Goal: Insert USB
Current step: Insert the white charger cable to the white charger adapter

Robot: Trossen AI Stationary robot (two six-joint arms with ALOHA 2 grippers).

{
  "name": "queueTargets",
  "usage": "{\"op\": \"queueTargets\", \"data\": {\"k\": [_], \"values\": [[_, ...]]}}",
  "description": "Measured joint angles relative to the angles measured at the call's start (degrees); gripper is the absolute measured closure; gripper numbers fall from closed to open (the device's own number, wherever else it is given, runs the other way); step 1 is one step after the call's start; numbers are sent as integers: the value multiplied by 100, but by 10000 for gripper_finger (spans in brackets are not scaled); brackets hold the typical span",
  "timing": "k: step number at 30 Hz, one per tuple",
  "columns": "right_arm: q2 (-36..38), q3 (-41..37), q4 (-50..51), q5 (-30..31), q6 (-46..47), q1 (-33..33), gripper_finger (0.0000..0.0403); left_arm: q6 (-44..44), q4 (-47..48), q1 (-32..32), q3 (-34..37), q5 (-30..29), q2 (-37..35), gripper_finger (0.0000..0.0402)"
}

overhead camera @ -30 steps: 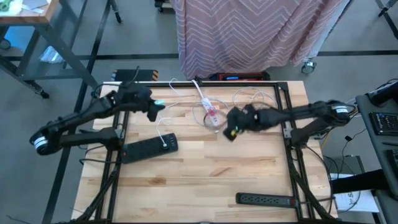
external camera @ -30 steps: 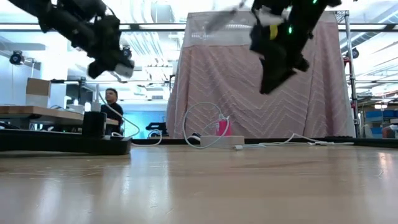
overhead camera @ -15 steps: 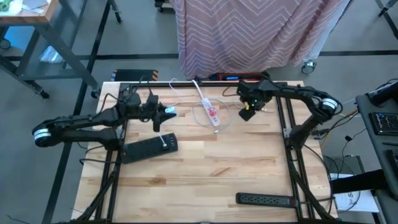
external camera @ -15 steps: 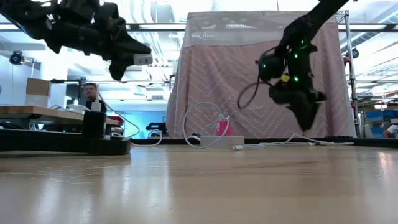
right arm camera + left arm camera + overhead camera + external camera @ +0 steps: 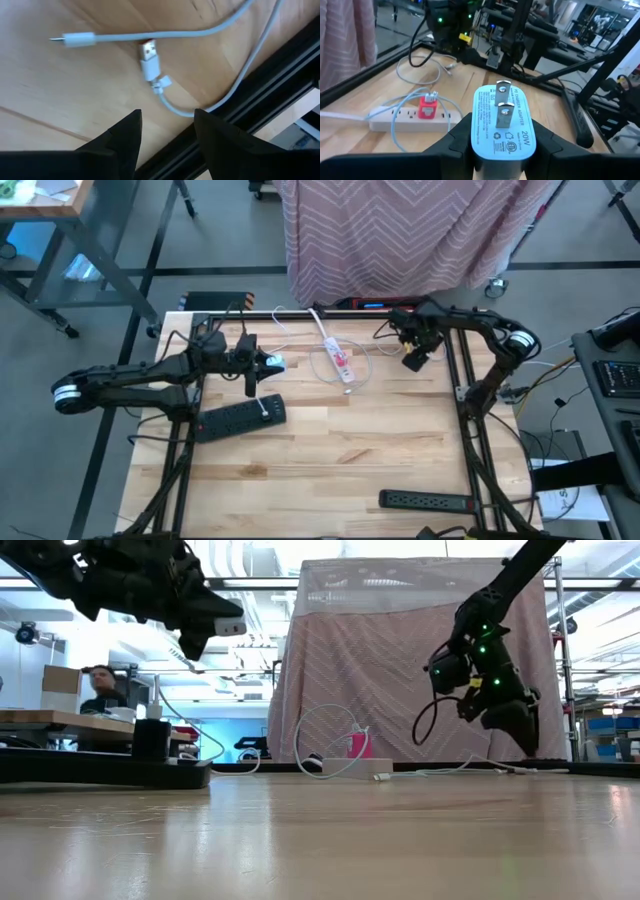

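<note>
Still unplugged, the USB plug (image 5: 148,55) lies loose on the counter (image 5: 330,450) at the end of its white cable (image 5: 240,70), close to the black frame rail at the far right edge. It is not gripped by anything. Directly over it the right claw (image 5: 165,131) is poised, its fingers spread apart with nothing between them, so the pick-up is judged not yet made.

The charger (image 5: 501,123), a pale blue block marked 20W with two prongs facing out, is clamped in the left claw (image 5: 262,363), held above the counter over the black power strip (image 5: 240,418). A white strip (image 5: 334,355) with a red adapter lies between the arms.

Left to do, as judged: the plug must be grasped, carried across and pushed into the charger's port, which cannot be seen here.
</note>
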State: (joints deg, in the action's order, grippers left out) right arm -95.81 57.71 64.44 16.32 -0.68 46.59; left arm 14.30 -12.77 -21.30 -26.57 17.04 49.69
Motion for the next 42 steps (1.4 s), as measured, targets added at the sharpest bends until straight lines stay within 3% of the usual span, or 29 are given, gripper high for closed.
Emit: {"op": "queueTargets", "data": {"k": [11, 23, 35, 42], "values": [[-6, 0, -190, -40, -484, 504, 235, 71, -120, 0, 0, -23, 16, 303], [1, -455, -977, -730, -491, 390, 229, -38, -396, 0, 0, -132, 18, 303], [13, -588, -1675, -732, -497, 367, 237, -34, -327, 0, 2, -254, 86, 296], [18, -605, -1549, -739, -541, 367, 255, -43, -161, -7, 2, -297, 84, 301]]}}
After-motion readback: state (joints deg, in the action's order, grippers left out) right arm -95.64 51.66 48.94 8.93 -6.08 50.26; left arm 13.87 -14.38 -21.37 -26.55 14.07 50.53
